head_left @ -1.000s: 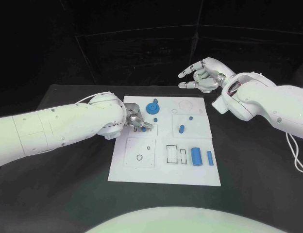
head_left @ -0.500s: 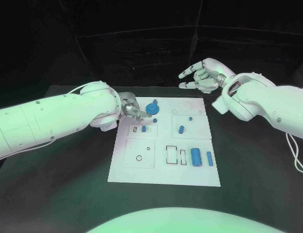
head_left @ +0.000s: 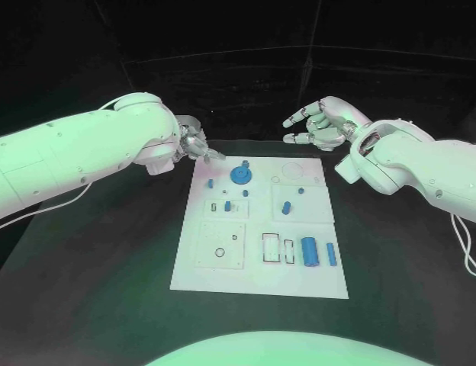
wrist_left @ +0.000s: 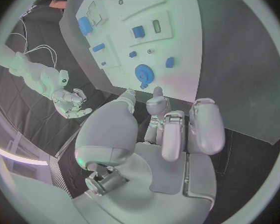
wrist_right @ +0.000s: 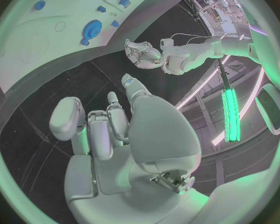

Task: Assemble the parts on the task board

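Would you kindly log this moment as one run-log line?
left hand: empty, above board's far-left corner | right hand: empty, beyond board | blue gear: on task board

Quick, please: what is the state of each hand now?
Left hand: open, holds nothing.
Right hand: open, holds nothing.

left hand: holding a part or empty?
Empty. The left hand has its fingers curled in with nothing between them, off the far edge of the task board, in head and wrist views.
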Controlling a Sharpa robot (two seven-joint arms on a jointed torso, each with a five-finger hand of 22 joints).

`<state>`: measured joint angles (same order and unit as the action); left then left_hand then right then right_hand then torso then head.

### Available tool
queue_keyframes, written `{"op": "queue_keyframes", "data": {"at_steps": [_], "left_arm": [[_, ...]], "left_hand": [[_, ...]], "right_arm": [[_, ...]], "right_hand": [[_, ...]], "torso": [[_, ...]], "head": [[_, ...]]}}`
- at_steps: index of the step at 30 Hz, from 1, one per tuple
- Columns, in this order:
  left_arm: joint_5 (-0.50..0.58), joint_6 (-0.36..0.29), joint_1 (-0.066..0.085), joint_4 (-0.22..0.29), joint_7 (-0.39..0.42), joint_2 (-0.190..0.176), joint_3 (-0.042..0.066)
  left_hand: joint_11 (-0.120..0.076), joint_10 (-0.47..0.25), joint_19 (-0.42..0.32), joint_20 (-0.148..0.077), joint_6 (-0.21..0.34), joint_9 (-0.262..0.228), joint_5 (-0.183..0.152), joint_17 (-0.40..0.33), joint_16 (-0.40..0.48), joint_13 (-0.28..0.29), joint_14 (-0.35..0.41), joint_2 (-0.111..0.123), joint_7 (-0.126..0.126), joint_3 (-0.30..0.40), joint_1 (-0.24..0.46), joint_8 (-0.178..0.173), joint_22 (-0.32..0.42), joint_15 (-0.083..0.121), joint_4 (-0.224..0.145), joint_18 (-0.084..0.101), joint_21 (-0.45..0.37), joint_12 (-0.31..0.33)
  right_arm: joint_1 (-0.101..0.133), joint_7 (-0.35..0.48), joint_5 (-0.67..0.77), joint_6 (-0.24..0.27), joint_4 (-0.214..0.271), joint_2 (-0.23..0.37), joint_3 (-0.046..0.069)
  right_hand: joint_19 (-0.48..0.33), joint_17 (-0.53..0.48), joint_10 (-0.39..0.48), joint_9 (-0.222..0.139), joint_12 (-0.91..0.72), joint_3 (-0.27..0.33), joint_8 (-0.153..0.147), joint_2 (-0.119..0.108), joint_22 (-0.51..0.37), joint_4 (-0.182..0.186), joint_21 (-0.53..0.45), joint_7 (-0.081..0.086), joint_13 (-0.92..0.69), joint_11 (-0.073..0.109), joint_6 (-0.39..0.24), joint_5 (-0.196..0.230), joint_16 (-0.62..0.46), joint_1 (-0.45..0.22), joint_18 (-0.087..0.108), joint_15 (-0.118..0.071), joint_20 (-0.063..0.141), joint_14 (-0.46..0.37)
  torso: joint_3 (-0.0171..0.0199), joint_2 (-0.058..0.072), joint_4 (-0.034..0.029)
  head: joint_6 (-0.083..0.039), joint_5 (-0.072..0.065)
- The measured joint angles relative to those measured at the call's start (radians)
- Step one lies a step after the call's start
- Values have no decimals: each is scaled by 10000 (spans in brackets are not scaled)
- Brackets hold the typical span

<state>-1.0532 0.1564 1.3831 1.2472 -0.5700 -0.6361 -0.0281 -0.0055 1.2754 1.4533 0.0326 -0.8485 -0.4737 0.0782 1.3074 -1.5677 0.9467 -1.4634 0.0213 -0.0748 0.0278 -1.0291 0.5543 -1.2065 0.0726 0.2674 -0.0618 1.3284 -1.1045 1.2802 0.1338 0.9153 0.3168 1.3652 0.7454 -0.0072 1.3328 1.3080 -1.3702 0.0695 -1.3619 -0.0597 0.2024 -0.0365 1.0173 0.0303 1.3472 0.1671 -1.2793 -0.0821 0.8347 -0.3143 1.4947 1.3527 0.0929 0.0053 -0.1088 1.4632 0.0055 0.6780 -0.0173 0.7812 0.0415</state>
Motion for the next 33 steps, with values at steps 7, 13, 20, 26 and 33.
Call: {"op": "queue_keyframes", "data": {"at_steps": [7,13,20,26,33], "left_arm": [[19,795,34,-1499,-46,769,-33],[-37,1260,-67,-2329,-40,1229,-140],[-175,1580,-202,-2894,22,1629,-211],[-265,1782,-273,-3158,113,1796,-248],[-318,1985,-321,-3261,243,1921,-296]], "left_hand": [[0,0,0,1,-8,143,0,0,0,-27,-36,-124,-7,-102,-123,-72,18,-35,19,-1,0,0],[0,0,34,34,-172,233,0,0,0,-1,-35,-199,-16,-232,-197,-73,3,-35,49,-1,0,0],[0,0,34,34,-344,282,0,0,0,22,-35,-248,17,-338,-246,-73,-27,-35,63,-2,0,-68],[0,0,34,34,-525,282,0,0,0,67,-35,-335,52,-469,-332,-1,-92,-34,111,-2,0,-108],[0,1,34,34,-529,281,0,0,0,67,-35,-335,56,-501,-332,0,-118,-34,87,-1,0,-108]], "right_arm": [[-2,9,0,-1,-28,-53,-1],[-2,16,0,-4,-56,-76,-1],[-4,26,0,-15,-69,-131,-1],[-5,34,0,-27,-85,-148,-1],[-5,40,0,-46,-102,-186,-1]], "right_hand": [[0,-1,0,-9,0,0,0,56,-22,0,0,0,-1,0,0,0,0,-56,1,0,0,0],[0,-1,0,-9,0,0,0,55,-22,0,0,0,-1,0,0,0,1,-55,0,0,0,0],[-37,-2,0,-8,0,0,0,55,-22,0,0,0,-1,0,0,0,1,-55,1,0,36,0],[-36,-2,0,-8,0,0,0,55,-21,0,0,0,-2,0,0,0,1,-55,1,0,36,0],[-36,-3,0,-8,0,0,0,55,-21,0,0,0,-2,0,0,-40,1,-55,2,0,36,0]], "torso": [[-10,6,12],[-21,6,19],[-21,6,19],[-16,6,19],[-10,6,16]], "head": [[-41,128],[-29,168],[-15,201],[-9,221],[3,219]]}}
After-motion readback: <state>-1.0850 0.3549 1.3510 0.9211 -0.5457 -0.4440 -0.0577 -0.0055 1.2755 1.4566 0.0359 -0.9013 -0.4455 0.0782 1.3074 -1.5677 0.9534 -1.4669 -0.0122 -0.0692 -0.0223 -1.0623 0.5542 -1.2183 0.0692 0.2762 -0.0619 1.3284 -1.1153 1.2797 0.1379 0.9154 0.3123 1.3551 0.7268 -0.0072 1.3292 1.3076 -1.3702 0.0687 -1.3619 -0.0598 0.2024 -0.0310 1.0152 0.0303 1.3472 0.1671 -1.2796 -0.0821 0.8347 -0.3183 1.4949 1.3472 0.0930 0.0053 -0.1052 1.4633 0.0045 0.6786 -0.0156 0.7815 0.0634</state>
